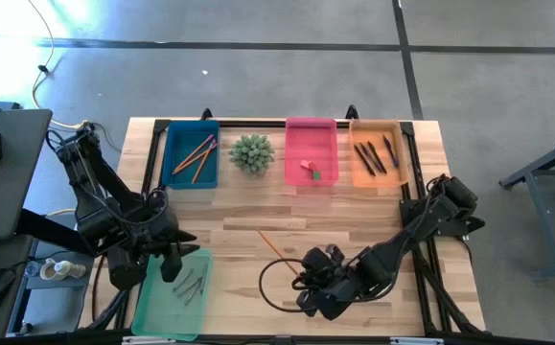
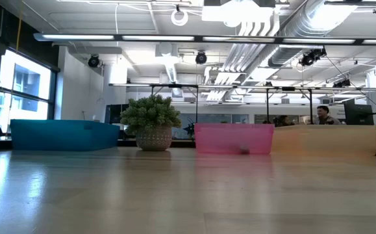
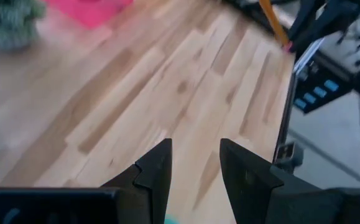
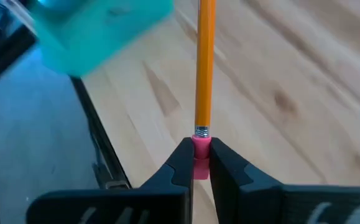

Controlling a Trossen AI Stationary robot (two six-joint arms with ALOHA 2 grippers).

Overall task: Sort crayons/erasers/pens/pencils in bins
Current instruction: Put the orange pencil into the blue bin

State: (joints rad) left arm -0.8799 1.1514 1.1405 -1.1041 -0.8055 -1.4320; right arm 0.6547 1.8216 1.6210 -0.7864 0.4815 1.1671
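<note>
Legible text: none.
No lettering, label, brand mark, number or sign can be read on any object or surface in the four views; any markings in the room background are too small to tell.

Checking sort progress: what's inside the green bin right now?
The green bin holds a few short dark sticks, likely crayons. The left gripper hangs part open over its far end, hiding whatever lies beneath it.
</note>
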